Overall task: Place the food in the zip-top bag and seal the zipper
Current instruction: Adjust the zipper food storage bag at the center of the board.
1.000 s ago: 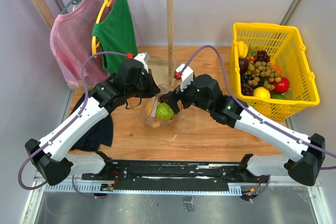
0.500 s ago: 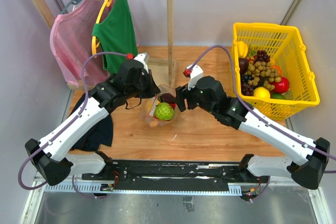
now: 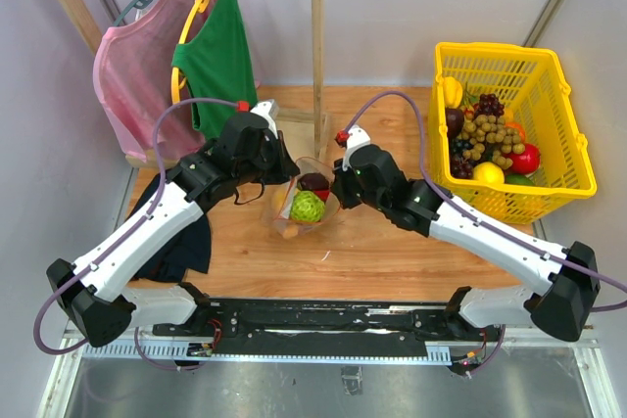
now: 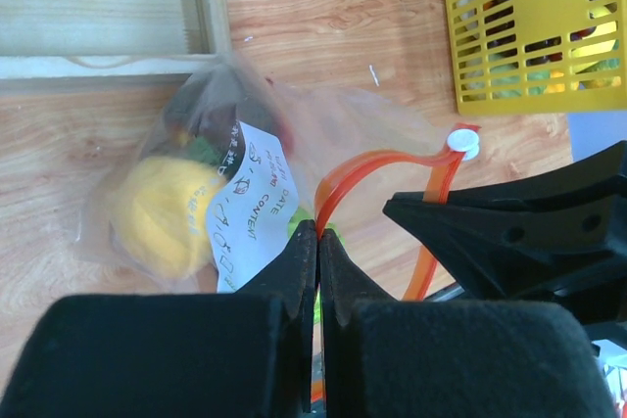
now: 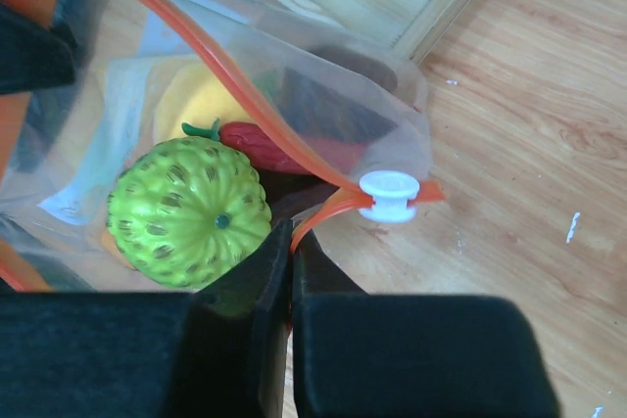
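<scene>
Top view, bag [image 3: 286,224]: stands on the table [image 3: 392,252] between the two arms, with its mouth facing up and spread open.
Top view, food: a green ball [image 3: 307,208] and a purple fruit [image 3: 313,181] lie inside the bag.
Top view, left gripper [image 3: 283,174]: at the bag's left rim.
Top view, right gripper [image 3: 334,183]: at the bag's right rim.
Top view, basket [image 3: 580,162]: at the table's right side, well apart from the bag.
Left wrist view, left gripper [image 4: 318,242]: jaws pressed together, pinching the zipper [image 4: 367,163].
Left wrist view, slider [image 4: 458,141]: white, at the far end of the strip.
Left wrist view, label [image 4: 257,205]: on the bag wall, with a yellow fruit [image 4: 162,214] behind it.
Right wrist view, right gripper [image 5: 291,242]: clamped on the zipper just beside the slider.
Right wrist view, red pepper [image 5: 260,144]: inside the bag, beside the green ball.
Right wrist view, zipper halves: apart, so the bag is unsealed.
</scene>
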### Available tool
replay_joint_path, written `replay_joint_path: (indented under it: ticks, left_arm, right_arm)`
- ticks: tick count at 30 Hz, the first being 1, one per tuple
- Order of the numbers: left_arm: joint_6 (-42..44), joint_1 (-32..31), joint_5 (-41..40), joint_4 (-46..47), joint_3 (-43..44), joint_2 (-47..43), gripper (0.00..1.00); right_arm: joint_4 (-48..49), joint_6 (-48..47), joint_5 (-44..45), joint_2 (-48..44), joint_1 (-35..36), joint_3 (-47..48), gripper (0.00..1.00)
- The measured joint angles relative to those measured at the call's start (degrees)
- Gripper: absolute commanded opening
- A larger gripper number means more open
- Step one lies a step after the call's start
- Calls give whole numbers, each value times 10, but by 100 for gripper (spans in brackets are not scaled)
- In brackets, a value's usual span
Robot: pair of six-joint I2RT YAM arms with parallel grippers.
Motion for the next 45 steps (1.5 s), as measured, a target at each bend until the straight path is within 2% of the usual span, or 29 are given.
replay_joint_path:
  ticks: [2, 5, 14, 18, 24, 32, 39, 45]
  left_arm:
    - [1, 0, 3, 1, 0, 0, 1]
    - [6, 0, 8, 2, 0, 0, 7]
    - [17, 0, 21, 0, -3, -11, 40]
    - [15, 0, 24, -11, -18, -39, 50]
    - [7, -1, 45, -21, -59, -90, 58]
    - [-4, -25, 73, 0, -174, -154, 71]
    - [3, -35, 74, 80, -260, -227, 71]
    - [23, -47, 78, 158, -299, -240, 69]
  right_arm:
    - [-6, 1, 3, -2, 0, 11, 1]
    - [-14, 0, 11, -8, 0, 28, 1]
    - [-32, 1, 33, -16, -10, 69, 1]
    - [-38, 2, 34, -14, -20, 71, 1]
    - [-40, 5, 31, -3, -32, 76, 1]
    - [-39, 8, 24, 9, -45, 78, 1]
    - [-38, 17, 13, 13, -52, 78, 1]
    - [-35, 22, 2, 13, -55, 78, 2]
